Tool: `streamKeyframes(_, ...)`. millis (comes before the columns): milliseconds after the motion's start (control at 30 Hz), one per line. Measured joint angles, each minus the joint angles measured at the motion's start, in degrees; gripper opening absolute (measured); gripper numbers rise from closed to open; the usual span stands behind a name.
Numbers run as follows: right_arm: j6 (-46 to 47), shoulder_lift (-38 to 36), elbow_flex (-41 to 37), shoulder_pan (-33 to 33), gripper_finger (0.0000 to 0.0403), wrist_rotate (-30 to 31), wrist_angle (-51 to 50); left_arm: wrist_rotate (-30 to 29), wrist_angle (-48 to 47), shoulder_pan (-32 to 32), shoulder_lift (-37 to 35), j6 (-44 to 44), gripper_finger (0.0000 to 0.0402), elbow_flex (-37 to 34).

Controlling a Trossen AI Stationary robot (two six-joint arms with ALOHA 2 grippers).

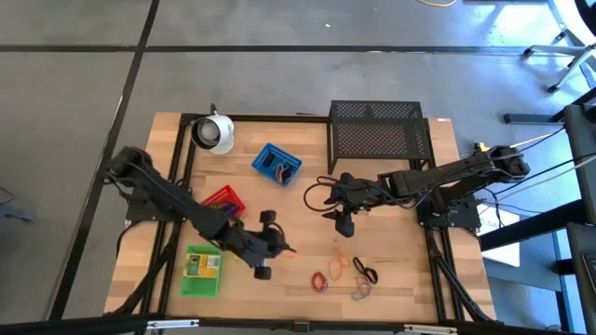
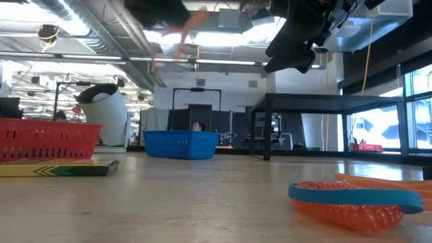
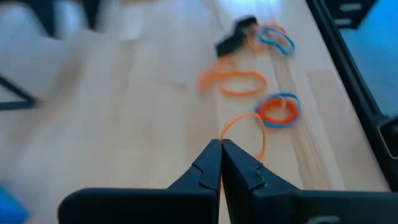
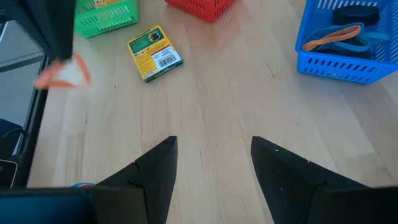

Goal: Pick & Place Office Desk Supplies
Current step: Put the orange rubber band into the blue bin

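My left gripper (image 1: 283, 247) hangs above the table's near middle, shut on an orange loop (image 3: 252, 124); the low view shows that loop (image 2: 182, 37) dangling high over the wood. More coloured loops (image 1: 340, 274) lie on the table near the front edge, to the right of this gripper. My right gripper (image 4: 211, 168) waits open over bare wood at mid-table. A blue tray (image 1: 277, 164) holding loops, a red tray (image 1: 223, 200) and a green tray (image 1: 201, 277) stand on the left half. A yellow-green box (image 4: 154, 53) lies flat by the green tray. My left gripper pinches the orange loop at one spot on its band (image 3: 222, 135), between its two fingertips. The fingers slant downward toward the table's right side. The rest of the loop hangs slack beyond the tips, lifted clear of the table.
A black wire-mesh rack (image 1: 377, 130) stands at the far right of the table. A white round object (image 1: 214, 133) sits at the far left. Bare wood lies between the trays and the loops.
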Motion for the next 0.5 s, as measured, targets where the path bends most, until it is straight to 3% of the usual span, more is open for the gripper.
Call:
streamKeyframes(267,0.02,0.0,0.0,0.0,0.0207,0.46,0.25,-18.91,-4.75,0.47,-9.4,-0.02,0.0001,0.05)
streamKeyframes(500,0.43,0.0,0.0,0.01,0.0207,2.71,0.45,-33.4,-5.44,5.25,-12.94,-0.02,0.0002,0.07)
